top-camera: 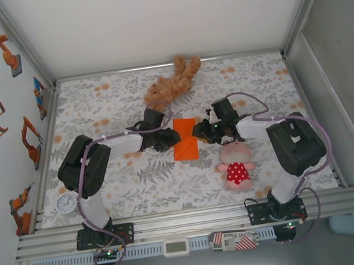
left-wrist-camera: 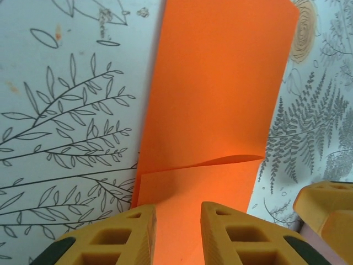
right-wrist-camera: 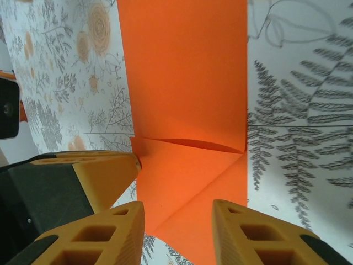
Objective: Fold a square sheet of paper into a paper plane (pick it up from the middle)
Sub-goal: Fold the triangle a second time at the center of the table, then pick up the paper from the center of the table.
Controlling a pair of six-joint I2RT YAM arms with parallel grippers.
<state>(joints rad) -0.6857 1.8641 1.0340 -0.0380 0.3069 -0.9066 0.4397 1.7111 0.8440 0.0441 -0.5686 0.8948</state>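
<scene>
The square sheet of paper [top-camera: 184, 139], bright orange, lies on the floral cloth at mid-table as a tall narrow strip. In the right wrist view the sheet [right-wrist-camera: 182, 72] has one corner folded over into a triangle flap; in the left wrist view the paper [left-wrist-camera: 220, 83] shows a raised fold edge. My left gripper [top-camera: 167, 139] stands open at the strip's left edge, its jaws [left-wrist-camera: 177, 212] apart above the paper. My right gripper [top-camera: 198, 133] is open at the right edge, jaws [right-wrist-camera: 177, 212] wide over the flap. No paper plane is in view.
A brown plush bear [top-camera: 173, 83] lies just behind the paper. A pink doll in a red dress [top-camera: 236, 167] sits under the right arm. A small round clock [top-camera: 67, 204] rests at the front left. Enclosure walls bound the cloth.
</scene>
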